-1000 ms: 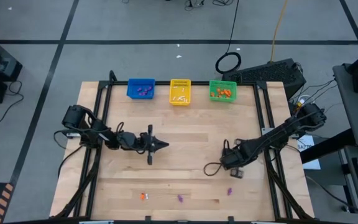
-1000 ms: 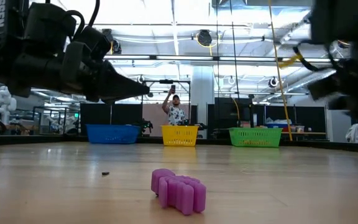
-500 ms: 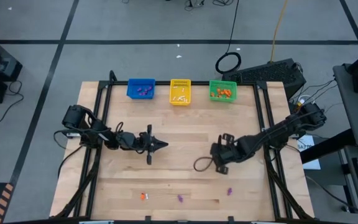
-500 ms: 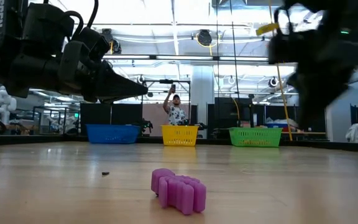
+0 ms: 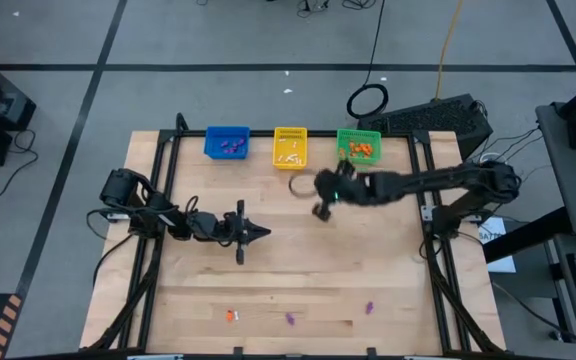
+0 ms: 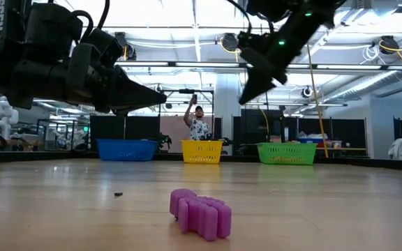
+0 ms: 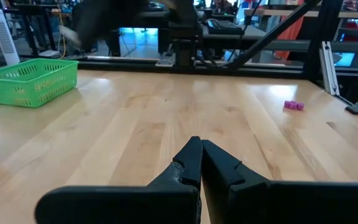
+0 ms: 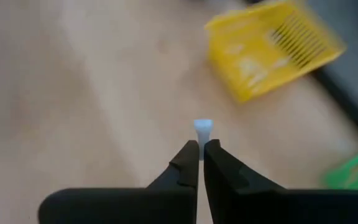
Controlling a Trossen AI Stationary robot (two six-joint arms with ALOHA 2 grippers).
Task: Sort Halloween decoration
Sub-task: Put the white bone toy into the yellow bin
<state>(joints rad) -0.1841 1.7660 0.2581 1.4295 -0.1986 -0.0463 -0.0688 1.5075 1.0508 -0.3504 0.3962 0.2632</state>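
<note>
Tabletop (image 5: 298, 260) — right gripper (image 8: 197, 151) pinches white trinket (image 8: 202, 129) (airborne).

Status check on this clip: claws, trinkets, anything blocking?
Right claw shut on white trinket, airborne near yellow basket. Left claw shut, empty, waiting mid-table. Three trinkets remain at near edge, two purple. Path unobstructed.

three baskets (image 5: 290, 147) behind, trinkets (image 5: 290, 319) probably front

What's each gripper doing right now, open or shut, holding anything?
Left gripper: shut, empty, above the table's left middle.
Right gripper: shut on a small white trinket, near the yellow basket.
</note>
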